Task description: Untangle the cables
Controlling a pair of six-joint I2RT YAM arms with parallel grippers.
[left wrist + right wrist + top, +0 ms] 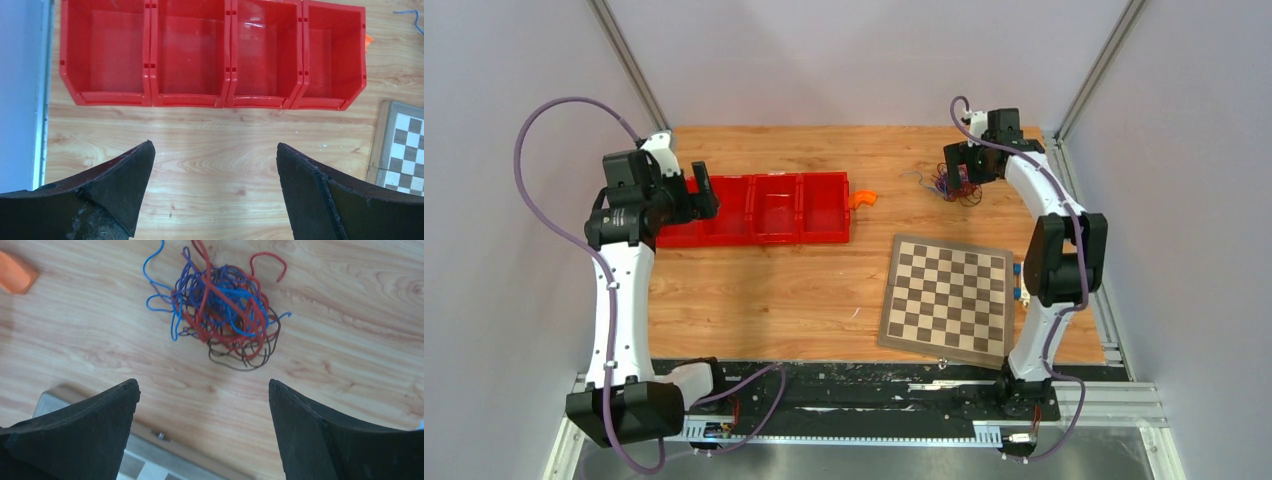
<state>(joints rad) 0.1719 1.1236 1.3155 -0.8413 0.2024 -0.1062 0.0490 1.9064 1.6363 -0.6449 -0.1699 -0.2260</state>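
The cables lie in one small tangle of blue, red and dark brown wires on the wooden table at the back right. A thin blue strand trails out to its left. In the right wrist view the tangle lies just ahead of my right gripper, which is open, empty and above the table. In the top view the right gripper hovers right beside the tangle. My left gripper is open and empty, far to the left above the red bins. A blue wire end shows at the left wrist view's top right.
A row of red open bins stands at the back left, near the left gripper, with nothing showing in them. A small orange piece lies by the row's right end. A chessboard lies at the front right, its edge near the right gripper.
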